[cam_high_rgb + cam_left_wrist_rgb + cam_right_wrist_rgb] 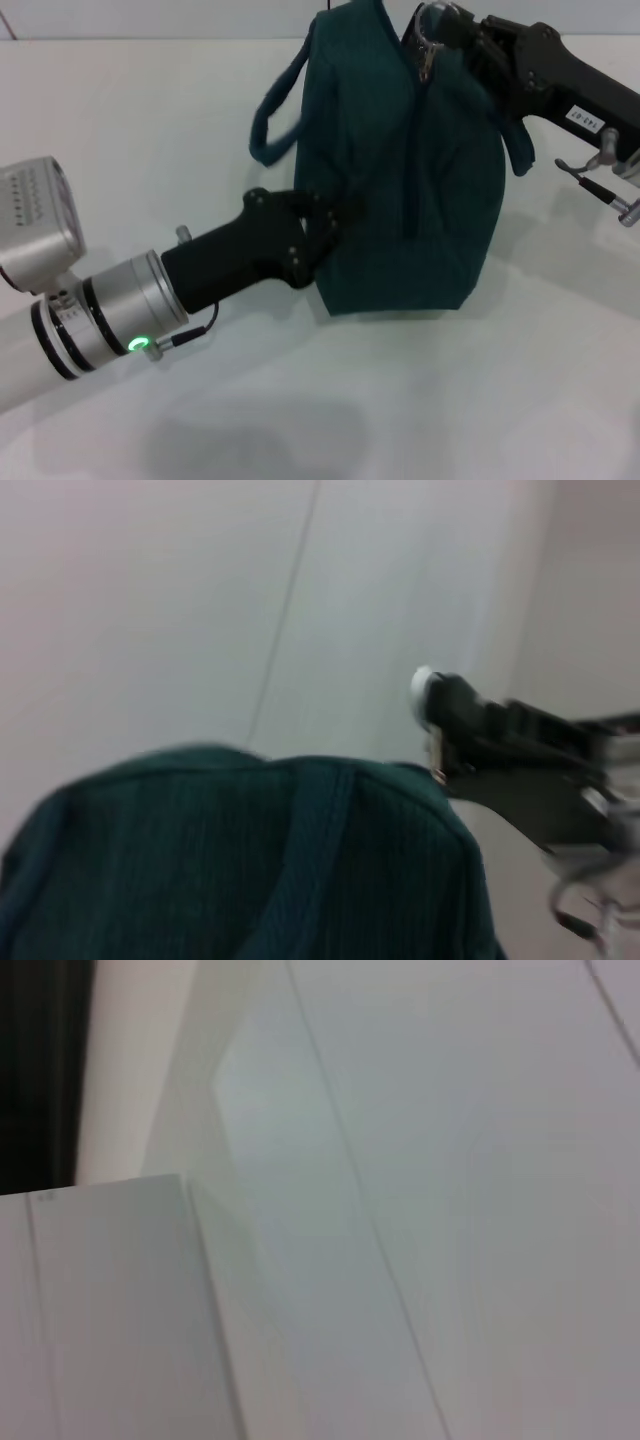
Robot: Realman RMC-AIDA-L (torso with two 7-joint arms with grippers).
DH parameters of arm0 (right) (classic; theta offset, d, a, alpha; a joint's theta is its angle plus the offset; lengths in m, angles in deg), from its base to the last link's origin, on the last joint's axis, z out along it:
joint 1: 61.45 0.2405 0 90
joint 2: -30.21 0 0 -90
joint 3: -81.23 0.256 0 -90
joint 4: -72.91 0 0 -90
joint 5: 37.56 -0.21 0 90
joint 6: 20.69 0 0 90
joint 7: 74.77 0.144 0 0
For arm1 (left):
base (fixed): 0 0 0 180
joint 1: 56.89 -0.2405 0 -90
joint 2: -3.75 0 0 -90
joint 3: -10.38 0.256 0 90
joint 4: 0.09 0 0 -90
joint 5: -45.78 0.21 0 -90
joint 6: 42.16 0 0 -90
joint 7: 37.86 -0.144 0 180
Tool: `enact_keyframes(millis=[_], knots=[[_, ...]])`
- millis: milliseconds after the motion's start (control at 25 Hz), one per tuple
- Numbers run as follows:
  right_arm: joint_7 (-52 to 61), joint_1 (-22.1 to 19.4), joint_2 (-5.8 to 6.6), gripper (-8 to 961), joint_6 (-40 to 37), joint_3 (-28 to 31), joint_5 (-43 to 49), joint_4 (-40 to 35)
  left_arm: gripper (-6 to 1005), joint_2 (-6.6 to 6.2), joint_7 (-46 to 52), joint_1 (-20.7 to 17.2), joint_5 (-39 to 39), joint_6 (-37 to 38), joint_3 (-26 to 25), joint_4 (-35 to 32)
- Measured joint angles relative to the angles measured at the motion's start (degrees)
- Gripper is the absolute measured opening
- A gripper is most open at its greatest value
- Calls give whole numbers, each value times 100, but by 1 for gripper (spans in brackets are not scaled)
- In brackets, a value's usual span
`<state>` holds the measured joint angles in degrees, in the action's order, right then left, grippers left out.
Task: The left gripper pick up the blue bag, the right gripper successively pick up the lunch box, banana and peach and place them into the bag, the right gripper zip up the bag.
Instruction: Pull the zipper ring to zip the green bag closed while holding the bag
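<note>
Blue bag (400, 180) standing upright on the white table (400, 400), slightly toward 1 o'clock from the head view's centre, its top edge reaching 12 o'clock; closed along the dark zipper line running down its front, one loop handle (275, 110) drooping off toward 10 o'clock. Silver ring pull (428, 50) hanging at the bag's top corner, right at the tip of the right gripper (450, 35), which reaches in from 2 o'clock and appears pinched on that ring, though fingers too dark to confirm. Left gripper (325, 225) coming in from 8 o'clock, black fingers pressed into the bag's side fabric at its 9 o'clock edge, closing on a fold of cloth. Lower part of left wrist view filled by the bag's ribbed top, right gripper dark beyond it. Right wrist view showing only pale wall and table
</note>
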<state>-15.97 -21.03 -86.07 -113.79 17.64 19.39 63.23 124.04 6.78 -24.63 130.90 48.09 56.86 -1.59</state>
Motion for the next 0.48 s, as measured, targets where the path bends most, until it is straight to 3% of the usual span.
enact_keyframes(millis=[480], knots=[[171, 36, 0, 7, 209, -38, -22, -6, 71, 7, -6, 6, 6, 33, 180, -3]])
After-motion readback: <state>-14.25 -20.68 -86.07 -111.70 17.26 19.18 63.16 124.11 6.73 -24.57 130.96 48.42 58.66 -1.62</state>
